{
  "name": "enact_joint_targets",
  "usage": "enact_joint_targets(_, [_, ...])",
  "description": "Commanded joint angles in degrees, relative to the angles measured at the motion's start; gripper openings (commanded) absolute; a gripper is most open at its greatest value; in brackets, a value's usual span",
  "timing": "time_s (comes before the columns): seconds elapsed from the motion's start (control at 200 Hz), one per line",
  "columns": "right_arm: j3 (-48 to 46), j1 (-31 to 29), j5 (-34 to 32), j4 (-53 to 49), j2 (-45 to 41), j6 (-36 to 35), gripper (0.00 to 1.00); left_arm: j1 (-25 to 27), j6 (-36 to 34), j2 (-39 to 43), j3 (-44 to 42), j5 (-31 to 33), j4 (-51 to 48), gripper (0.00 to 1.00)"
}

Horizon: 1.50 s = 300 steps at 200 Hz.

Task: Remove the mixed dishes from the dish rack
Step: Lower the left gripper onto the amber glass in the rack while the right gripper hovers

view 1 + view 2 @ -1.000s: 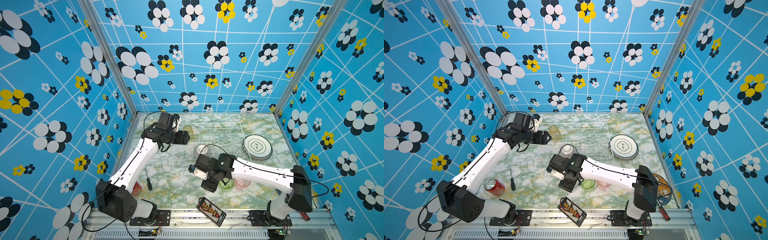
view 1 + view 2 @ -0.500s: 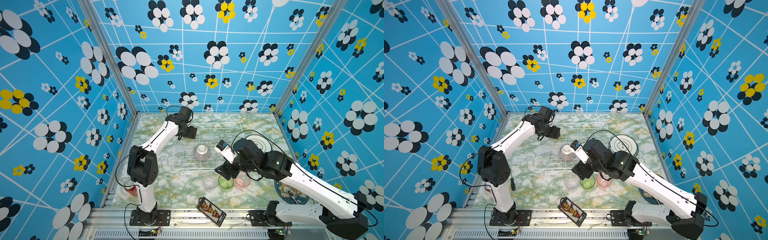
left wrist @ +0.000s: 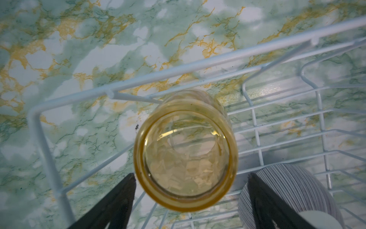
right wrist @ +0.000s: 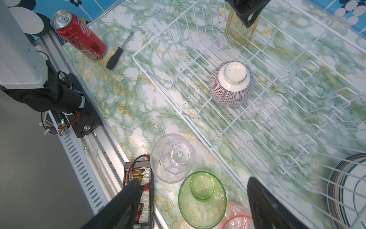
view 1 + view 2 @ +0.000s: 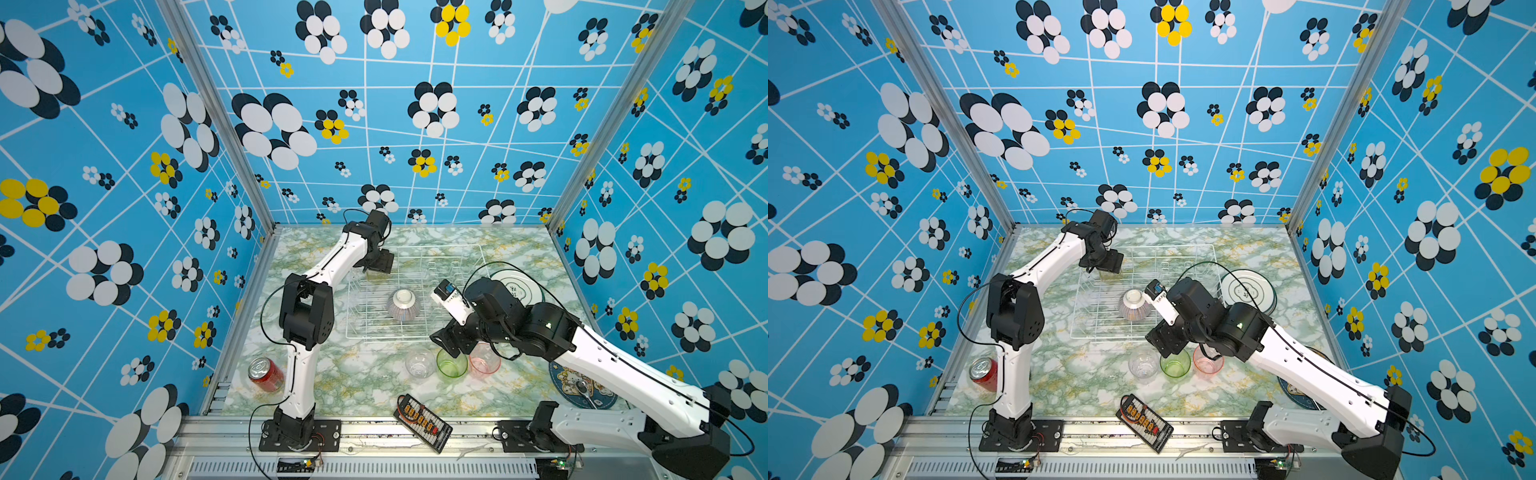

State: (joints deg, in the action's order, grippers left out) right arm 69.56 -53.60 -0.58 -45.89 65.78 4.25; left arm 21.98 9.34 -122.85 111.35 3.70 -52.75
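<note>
Left wrist view looks down on a yellow translucent faceted tumbler point(image 3: 186, 150) standing in a corner of the white wire dish rack point(image 3: 178, 74). The left gripper point(image 3: 191, 175) hangs released, its 2 black fingers point(image 3: 118, 198) straddling the glass, 1 just beside its wall, the other apart.

A ribbed, pink-striped ceramic bowl point(image 4: 230, 84) lies upside down mid-rack, its white foot ring up. The rack's upright prongs stand bare.

The right gripper point(image 4: 193, 180) hovers spread wide, grasping nothing, above 3 tumblers set in a row on the table just in front of the rack: clear point(image 4: 172, 158), green point(image 4: 202, 198) and pink point(image 4: 235, 218). White round plates with teal-and-red rims point(image 5: 517, 289) are stacked beside the rack's right end.

The tabletop point(image 5: 332, 382) is glossy green-and-gold marble print, walled on 3 sides by blue panels with white, black and yellow flowers point(image 5: 374, 124).

A red metal can point(image 5: 266, 374), a black-handled screwdriver point(image 4: 116, 53), a black connector board point(image 5: 422, 422) and a round blue cartoon mat point(image 5: 577, 386) lie around.

The right arm and its cable cover part of the plates and the mat; the plate count is unclear. The pink tumbler is cut off at the right wrist view's edge.
</note>
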Motion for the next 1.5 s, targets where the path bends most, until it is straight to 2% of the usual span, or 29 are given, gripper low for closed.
enact_joint_targets(0.0, [-0.9,0.7,-0.2,1.7,0.0,-0.5,0.86,-0.4,-0.8,-2.1,1.8,0.4,-0.2,0.89])
enact_joint_targets(0.195, [-1.3,1.7,0.1,2.4,0.8,-1.0,0.87,-0.5,-0.6,-3.6,2.1,0.1,1.3,0.88])
enact_joint_targets(0.495, [-1.9,2.6,1.3,3.6,2.3,-1.1,0.87,-0.5,-1.0,-3.8,1.4,-0.4,3.7,0.76])
enact_joint_targets(0.65, [-2.0,3.1,1.9,4.2,3.1,-1.0,0.87,-0.5,-1.6,-3.5,0.9,-1.6,3.5,0.64])
enact_joint_targets(0.81, [-2.6,4.1,4.5,6.8,3.3,0.0,0.87,-0.8,-1.6,0.6,-3.0,-3.7,5.8,0.61])
enact_joint_targets(0.865, [-2.8,4.5,5.1,7.9,3.4,0.3,0.87,-1.1,-1.4,1.4,-3.2,-3.7,5.7,0.63])
enact_joint_targets(1.055, [-3.1,5.0,5.9,10.0,4.1,0.7,0.87,-0.5,-1.3,2.2,-3.1,-3.0,5.6,0.80])
enact_joint_targets(1.215, [-3.2,5.1,5.8,10.2,4.2,0.5,0.87,0.8,0.8,6.0,-8.1,-1.2,12.2,0.90])
enact_joint_targets(1.3, [-3.3,5.2,5.7,10.2,4.0,0.1,0.87,0.8,1.8,6.3,-9.3,-1.1,15.4,0.91])
enact_joint_targets(1.495, [-3.7,5.5,5.0,10.1,2.8,-0.5,0.87,0.8,2.3,1.2,-5.8,-1.1,15.8,0.89])
